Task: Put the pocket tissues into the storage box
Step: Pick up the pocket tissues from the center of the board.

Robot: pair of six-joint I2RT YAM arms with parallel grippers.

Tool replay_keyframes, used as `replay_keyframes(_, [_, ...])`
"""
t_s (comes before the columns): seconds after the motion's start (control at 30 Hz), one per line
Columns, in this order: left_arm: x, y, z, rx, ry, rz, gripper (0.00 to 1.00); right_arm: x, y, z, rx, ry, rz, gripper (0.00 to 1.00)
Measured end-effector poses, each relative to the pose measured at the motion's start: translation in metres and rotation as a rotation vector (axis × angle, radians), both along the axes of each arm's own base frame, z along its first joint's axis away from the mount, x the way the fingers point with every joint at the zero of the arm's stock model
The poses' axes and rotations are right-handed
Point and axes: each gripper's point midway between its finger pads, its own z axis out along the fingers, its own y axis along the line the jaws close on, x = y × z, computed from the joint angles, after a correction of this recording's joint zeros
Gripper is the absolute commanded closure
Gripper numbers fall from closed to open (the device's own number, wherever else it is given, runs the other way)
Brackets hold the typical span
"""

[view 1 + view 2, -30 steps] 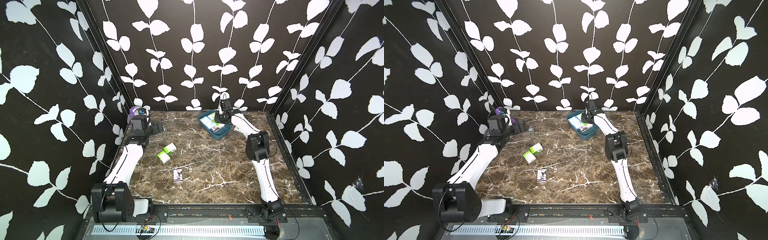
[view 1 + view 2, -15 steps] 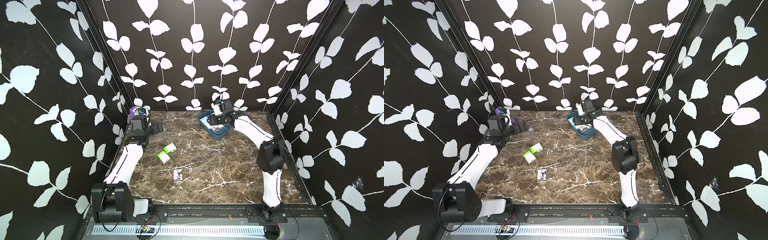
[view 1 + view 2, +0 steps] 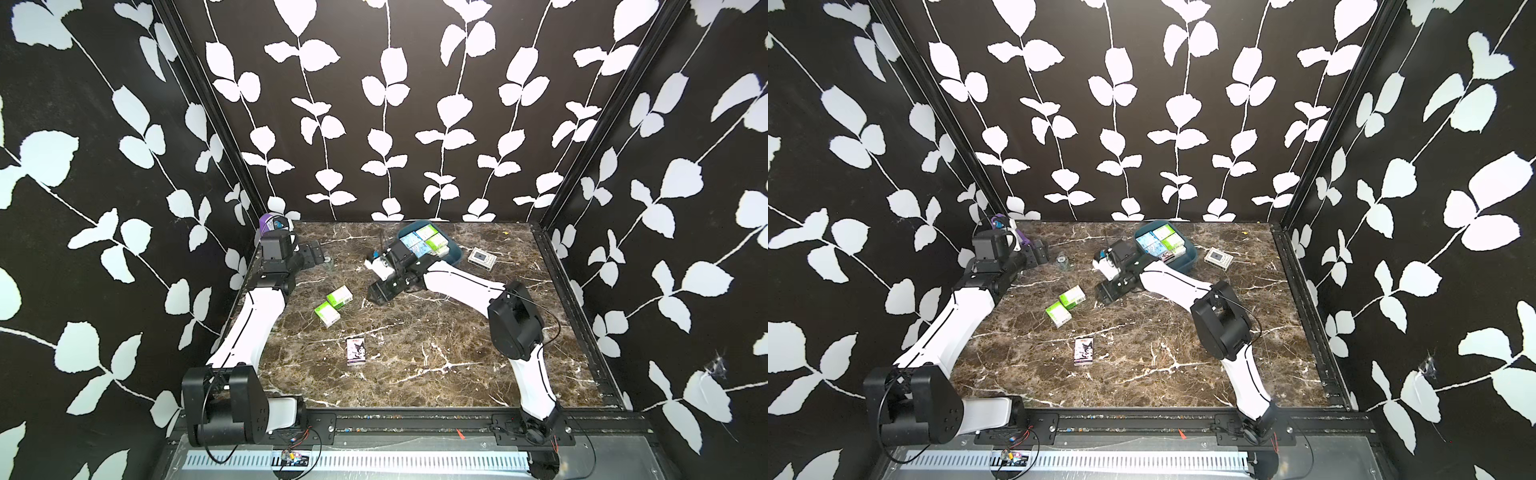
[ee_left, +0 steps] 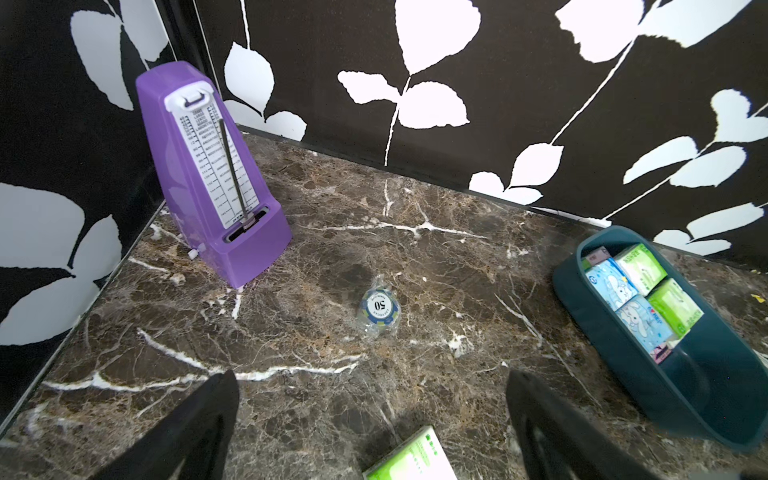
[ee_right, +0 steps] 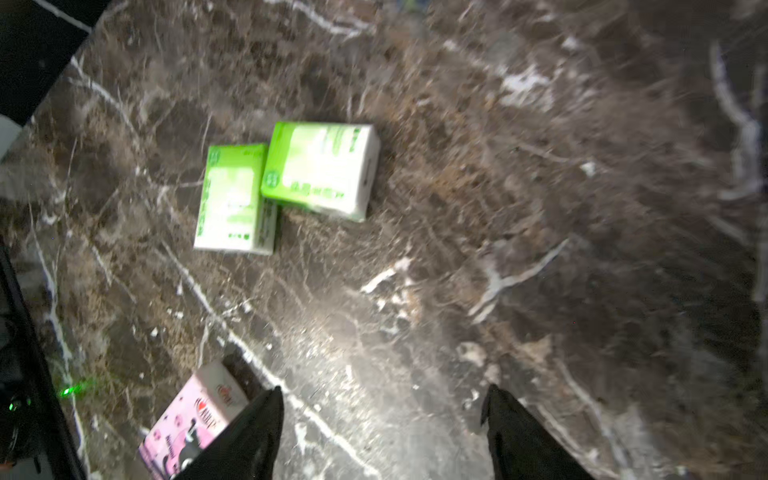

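The teal storage box [image 3: 454, 257] [image 3: 1187, 264] [image 4: 685, 374] stands at the back of the marble table and holds several pocket tissues [image 3: 424, 239] [image 4: 640, 291]. Two green packs [image 3: 339, 296] [image 3: 327, 312] [image 5: 322, 168] [image 5: 235, 199] lie touching near the table's middle. A cartoon pack [image 3: 356, 351] [image 5: 187, 419] lies nearer the front. My right gripper [image 3: 376, 295] [image 5: 383, 390] hovers open and empty between the box and the green packs. At the back left, the left gripper [image 3: 313, 253] [image 4: 371, 378] is open and empty, with one green pack [image 4: 411, 457] just below it.
A purple metronome [image 4: 208, 166] [image 3: 270, 224] stands in the back left corner. A wrapped poker chip [image 4: 378, 307] [image 3: 1062, 261] lies between it and the box. A flat white-grey gadget [image 3: 482, 258] [image 3: 1218, 258] lies right of the box. Patterned walls close three sides.
The right gripper has left the box, swung out over the table towards the green packs, and opened its jaws. The left arm has not moved.
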Motion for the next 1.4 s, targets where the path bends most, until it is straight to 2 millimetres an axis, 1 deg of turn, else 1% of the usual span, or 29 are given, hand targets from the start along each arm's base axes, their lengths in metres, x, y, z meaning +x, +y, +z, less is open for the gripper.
replay_keyframes(0.07, [0.0, 0.0, 0.0, -0.001, 0.0, 0.0, 0.01, -0.028, 0.002, -0.006, -0.034, 0.03, 0.032, 0.17])
replay_keyframes(0.17, [0.001, -0.001, -0.001, -0.011, 0.003, -0.003, 0.01, -0.07, 0.0, -0.015, -0.085, 0.08, 0.076, 0.16])
replay_keyframes(0.23, [0.005, -0.003, 0.0, -0.019, 0.004, -0.008, 0.01, -0.088, 0.001, -0.02, -0.103, 0.111, 0.097, 0.16])
replay_keyframes(0.27, [0.007, -0.004, 0.001, -0.025, 0.003, -0.012, 0.01, -0.093, 0.002, -0.021, -0.109, 0.12, 0.103, 0.16])
replay_keyframes(0.43, [0.012, -0.007, 0.003, -0.044, 0.002, -0.023, 0.01, -0.101, 0.003, -0.026, -0.143, 0.148, 0.111, 0.14])
replay_keyframes(0.57, [0.012, -0.008, 0.003, -0.049, 0.001, -0.025, 0.01, -0.104, 0.01, -0.035, -0.176, 0.161, 0.141, 0.13])
replay_keyframes(0.77, [0.012, -0.006, 0.001, -0.05, 0.004, -0.021, 0.01, -0.116, 0.025, -0.048, -0.228, 0.164, 0.238, 0.13])
replay_keyframes(0.87, [0.012, -0.006, 0.0, -0.048, 0.005, -0.021, 0.01, -0.121, 0.03, -0.05, -0.237, 0.166, 0.28, 0.13])
replay_keyframes(1.07, [0.012, -0.005, 0.0, -0.028, 0.004, -0.024, 0.01, -0.124, 0.04, -0.051, -0.238, 0.149, 0.35, 0.13])
replay_keyframes(1.2, [0.011, -0.004, 0.001, -0.017, 0.002, -0.024, 0.01, -0.126, 0.044, -0.058, -0.248, 0.14, 0.388, 0.14])
replay_keyframes(1.3, [0.011, -0.003, 0.001, -0.009, 0.001, -0.023, 0.01, -0.128, 0.044, -0.068, -0.261, 0.145, 0.41, 0.18])
replay_keyframes(1.4, [0.01, -0.003, 0.002, -0.002, 0.001, -0.023, 0.01, -0.128, 0.045, -0.066, -0.259, 0.14, 0.424, 0.27])
